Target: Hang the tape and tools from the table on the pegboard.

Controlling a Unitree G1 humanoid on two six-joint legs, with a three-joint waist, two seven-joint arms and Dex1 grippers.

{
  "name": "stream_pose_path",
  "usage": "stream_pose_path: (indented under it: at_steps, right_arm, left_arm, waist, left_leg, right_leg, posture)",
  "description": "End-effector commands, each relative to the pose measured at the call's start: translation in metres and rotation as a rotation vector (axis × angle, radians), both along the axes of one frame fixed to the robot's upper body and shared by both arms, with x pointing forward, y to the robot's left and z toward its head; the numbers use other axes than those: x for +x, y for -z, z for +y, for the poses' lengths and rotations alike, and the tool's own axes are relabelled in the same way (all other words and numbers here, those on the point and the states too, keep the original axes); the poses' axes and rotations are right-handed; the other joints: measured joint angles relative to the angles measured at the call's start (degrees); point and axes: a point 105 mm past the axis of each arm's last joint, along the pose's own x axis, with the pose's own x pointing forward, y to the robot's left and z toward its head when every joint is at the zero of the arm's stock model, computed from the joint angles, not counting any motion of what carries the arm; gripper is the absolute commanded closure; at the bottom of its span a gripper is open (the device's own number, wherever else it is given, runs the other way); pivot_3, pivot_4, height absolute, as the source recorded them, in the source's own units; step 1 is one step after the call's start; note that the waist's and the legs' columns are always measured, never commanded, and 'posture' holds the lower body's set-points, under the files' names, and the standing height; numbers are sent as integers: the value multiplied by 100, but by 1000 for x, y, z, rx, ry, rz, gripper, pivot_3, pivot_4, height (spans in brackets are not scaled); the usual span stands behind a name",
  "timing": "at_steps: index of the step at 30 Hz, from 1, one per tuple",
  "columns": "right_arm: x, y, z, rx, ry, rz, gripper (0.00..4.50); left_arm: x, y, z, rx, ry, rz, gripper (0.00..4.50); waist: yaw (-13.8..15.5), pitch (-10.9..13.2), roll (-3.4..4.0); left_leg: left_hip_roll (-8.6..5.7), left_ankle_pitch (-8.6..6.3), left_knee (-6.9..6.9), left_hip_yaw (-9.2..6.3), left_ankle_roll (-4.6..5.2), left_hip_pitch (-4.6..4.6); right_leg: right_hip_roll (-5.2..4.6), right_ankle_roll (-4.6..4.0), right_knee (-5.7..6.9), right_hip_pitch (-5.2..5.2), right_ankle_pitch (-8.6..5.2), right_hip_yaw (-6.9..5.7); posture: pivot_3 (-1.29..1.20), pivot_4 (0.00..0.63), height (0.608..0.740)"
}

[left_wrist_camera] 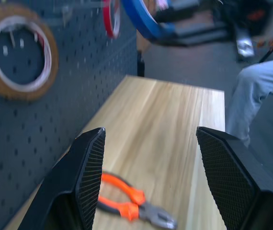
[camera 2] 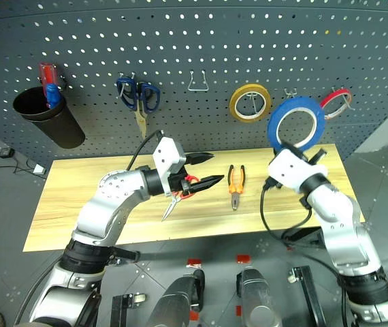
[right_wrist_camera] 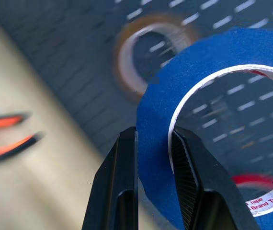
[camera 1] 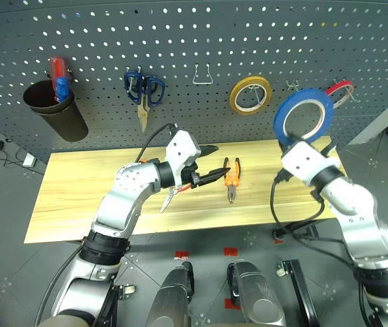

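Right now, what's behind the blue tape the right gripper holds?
Through the hole of the blue tape, held up by the right gripper, the pegboard shows, and part of the red tape ring. The band itself covers the board and any hook behind it.

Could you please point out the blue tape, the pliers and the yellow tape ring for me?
blue tape (camera 1: pixel 284 112): left eye view, on the ring's left band.
pliers (camera 1: pixel 231 178): left eye view, on the orange handles.
yellow tape ring (camera 1: pixel 237 97): left eye view, on the ring's left band.
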Motion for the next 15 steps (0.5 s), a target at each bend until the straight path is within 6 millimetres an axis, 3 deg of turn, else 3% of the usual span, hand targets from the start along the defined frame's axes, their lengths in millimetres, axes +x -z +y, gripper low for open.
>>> stream_pose_path:
  at_steps: [1,8,12,15]
  right_arm:
    - [17,-10,-8,53,-8,-11,3829]
    - [46,-4,-8,154,-49,70,3829]
    - [43,4,-8,231,-41,116,2609]
    - [32,21,-1,268,-45,191,1583]
  left_arm:
    - [1,-6,-6,-8,20,-30,1308]
    - [5,-3,-3,1,5,-31,1308]
    - [4,8,9,28,-27,-6,1308]
    - [-2,23,26,82,-45,4,1308]
  waist:
    - [-6,0,0]
    - [-84,0,0]
    - [-115,0,0]
    - [-130,-1,2]
  left_leg:
    - [5,0,3,1,0,0]
    - [23,0,4,30,0,0]
    - [24,-1,6,45,2,-1]
    - [31,-2,6,53,3,0]
  right_leg:
    - [6,-2,0,0,1,1]
    - [25,-8,-2,-6,4,35]
    - [27,-8,-2,-12,4,54]
    - [35,-8,4,-22,5,69]
  posture:
    - [-318,255,740]
    - [-304,258,740]
    - [-300,266,740]
    - [-300,272,740]
